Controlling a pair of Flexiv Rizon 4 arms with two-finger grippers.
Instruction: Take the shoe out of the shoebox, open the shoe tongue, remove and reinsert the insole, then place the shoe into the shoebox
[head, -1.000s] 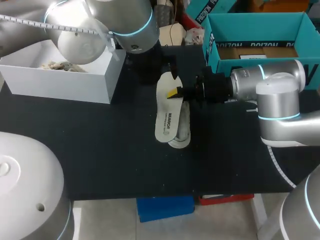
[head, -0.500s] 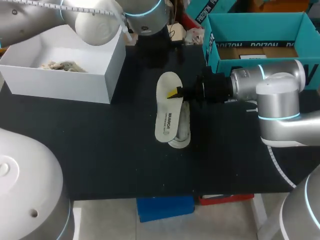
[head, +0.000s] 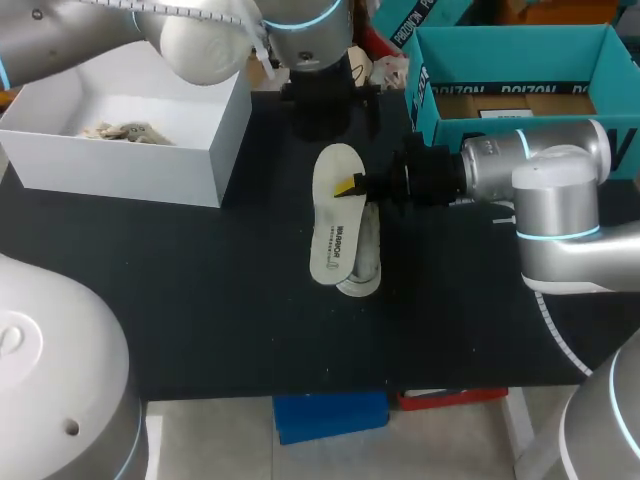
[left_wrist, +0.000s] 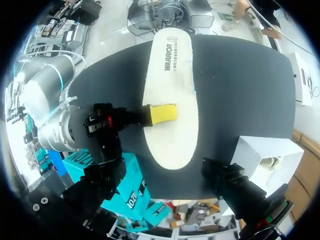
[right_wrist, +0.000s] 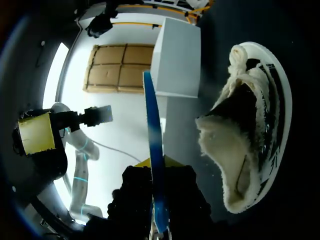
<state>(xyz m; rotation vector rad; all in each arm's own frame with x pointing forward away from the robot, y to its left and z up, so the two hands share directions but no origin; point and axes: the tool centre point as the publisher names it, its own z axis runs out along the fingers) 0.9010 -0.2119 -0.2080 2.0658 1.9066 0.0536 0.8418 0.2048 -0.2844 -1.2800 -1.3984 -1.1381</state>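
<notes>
- White insole (head: 333, 215) out of the shoe (head: 366, 258) in the head view, held up over it above the table (head: 200, 300). Pinched at one long edge by the right gripper (head: 352, 187), about mid-length.
- Left gripper (head: 322, 112) over the insole's far end and apart from it, with nothing seen in it. White box (head: 215, 150) well off to the left, only crumpled paper inside.
- Left wrist view: insole flat ahead of the gripper, top face up. One yellow tip of the right gripper pressed on that face. Own fingers dark, spread wide, nothing between them, so released.
- Right wrist view: insole edge-on with its blue underside showing, clamped between the fingers from both sides. Shoe just beside it, fleecy mouth gaping toward the camera. Whether touching the insole, cannot tell.
- Judged step: removal done, reinsertion in hand, boxing not yet begun.
- Next move likely calls for:
  - tilting the insole so one end drops into the shoe's mouth;
  - sliding it flat along the sole under the open tongue;
  - bringing the free left gripper down to steady the shoe, or it may skid;
  - keeping the thin insole from buckling at the pinch.
</notes>
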